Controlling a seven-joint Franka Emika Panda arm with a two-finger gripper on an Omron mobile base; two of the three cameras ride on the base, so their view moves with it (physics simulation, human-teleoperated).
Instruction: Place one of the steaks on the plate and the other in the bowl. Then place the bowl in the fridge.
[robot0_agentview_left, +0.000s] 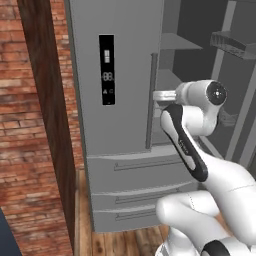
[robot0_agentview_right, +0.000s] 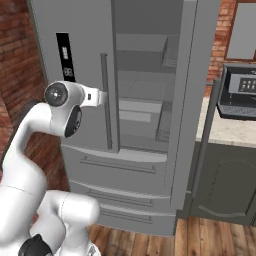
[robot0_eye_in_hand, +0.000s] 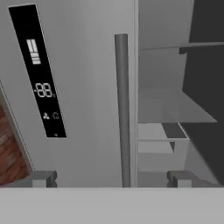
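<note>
The fridge (robot0_agentview_left: 120, 130) stands straight ahead, tall and grey, with a black display panel (robot0_eye_in_hand: 39, 74) on its left door. That left door is shut, while the right door (robot0_agentview_right: 192, 100) is swung open and bare shelves (robot0_agentview_right: 140, 107) show inside. My gripper (robot0_eye_in_hand: 111, 178) is open, its fingertips (robot0_eye_in_hand: 43, 177) wide apart with nothing held. It hovers at the left door's long vertical handle (robot0_eye_in_hand: 122, 109), which lines up between the fingertips. In the base views the hand (robot0_agentview_left: 162, 96) reaches that handle (robot0_agentview_right: 105, 100) at mid-height. The steaks, the plate and the bowl are out of view.
Three drawers (robot0_agentview_left: 135, 170) run below the fridge doors. A dark wooden panel (robot0_agentview_left: 45, 100) and a brick wall (robot0_agentview_left: 20, 150) flank the fridge on the left. To the right, a pale counter (robot0_agentview_right: 225, 130) carries a dark appliance (robot0_agentview_right: 240, 92) above dark cabinets (robot0_agentview_right: 220, 185). The open door's bins (robot0_agentview_left: 232, 42) jut out.
</note>
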